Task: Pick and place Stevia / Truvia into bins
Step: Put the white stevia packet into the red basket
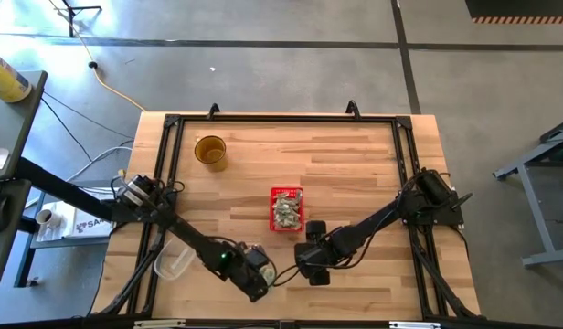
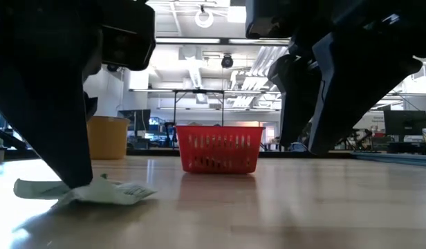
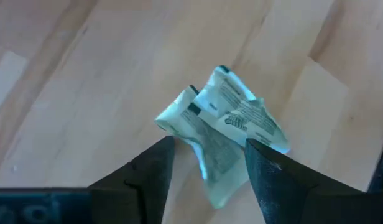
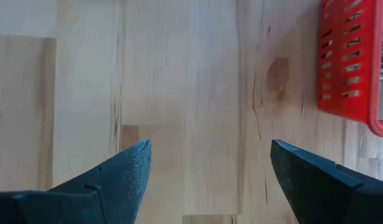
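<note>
Two crumpled pale green and white Stevia sachets [image 3: 232,118] lie on the table near its near edge, seen also in the low view as sachets [image 2: 106,192]. My left gripper [image 3: 210,146] is down on them, closing on them from both sides. The red basket [image 1: 286,208] stands in the table's middle with several sachets inside. My right gripper [image 4: 210,155] is open over bare wood just near-right of the basket [image 4: 350,62], and touches nothing. My left gripper is about to pinch the two sachets between its fingers [image 3: 157,165], coming from above and pointing down. The paper lies crumpled on the table between the fingers [image 3: 207,140]. The sachets' lower edges rest on the table [image 2: 130,194].
A round amber cup [image 1: 210,151] stands at the far left. A clear plastic tub [image 1: 172,263] sits at the near left beside my left arm. A black frame [image 1: 281,117] runs along the table's edges. Bare wood lies right of the basket.
</note>
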Controlling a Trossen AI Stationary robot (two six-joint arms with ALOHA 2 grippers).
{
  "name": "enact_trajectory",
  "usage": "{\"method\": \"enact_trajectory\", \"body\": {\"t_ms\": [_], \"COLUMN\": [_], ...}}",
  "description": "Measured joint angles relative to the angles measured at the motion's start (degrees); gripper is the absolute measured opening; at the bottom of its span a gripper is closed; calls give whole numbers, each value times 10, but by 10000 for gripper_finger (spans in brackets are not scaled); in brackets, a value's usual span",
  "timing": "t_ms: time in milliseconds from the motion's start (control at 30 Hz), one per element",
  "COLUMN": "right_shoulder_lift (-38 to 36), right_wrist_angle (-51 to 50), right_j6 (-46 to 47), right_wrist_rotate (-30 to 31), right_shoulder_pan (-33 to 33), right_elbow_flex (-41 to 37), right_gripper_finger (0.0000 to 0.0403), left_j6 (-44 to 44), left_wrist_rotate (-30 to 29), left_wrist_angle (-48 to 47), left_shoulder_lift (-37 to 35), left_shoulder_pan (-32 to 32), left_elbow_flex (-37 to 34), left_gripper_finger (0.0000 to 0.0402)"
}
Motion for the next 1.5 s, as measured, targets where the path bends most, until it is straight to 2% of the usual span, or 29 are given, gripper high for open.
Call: {"method": "enact_trajectory", "body": {"t_ms": [100,167,367,400,500,567,733,867,967,1067,1133,1267,1333,1433,1500], "right_shoulder_lift": [0,0,0,0,0,0,-5,-14,-19,-19,-20,-20,-20,-20,-20], "right_wrist_angle": [-1,-1,-5,-8,-19,-31,-73,-83,-88,-77,-55,6,48,110,145], "right_j6": [1,1,18,25,50,74,174,258,312,326,320,260,200,88,6], "right_wrist_rotate": [0,0,6,6,8,16,32,83,119,125,124,126,127,120,104], "right_shoulder_pan": [0,0,-3,-4,-5,-4,27,66,92,109,113,113,109,102,95], "right_elbow_flex": [0,0,0,0,0,0,2,1,2,1,1,1,1,1,1], "right_gripper_finger": [320,320,320,320,320,320,320,320,320,320,320,320,320,320,320], "left_j6": [11,48,162,175,233,283,393,486,545,566,586,595,566,505,448], "left_wrist_rotate": [-2,-9,33,40,44,25,-41,-58,-44,-40,-34,-44,-22,59,64], "left_wrist_angle": [-28,-40,-77,-87,-138,-197,-313,-303,-243,-183,-144,-159,-190,-233,-253], "left_shoulder_lift": [3,4,5,4,-10,-22,-62,-65,-64,-61,-62,-66,-80,-115,-141], "left_shoulder_pan": [0,0,30,36,61,83,131,179,219,249,264,279,277,251,214], "left_elbow_flex": [1,1,13,19,41,60,146,162,152,128,117,114,114,114,114], "left_gripper_finger": [206,173,30,22,34,41,21,38,69,94,111,147,165,184,192]}}
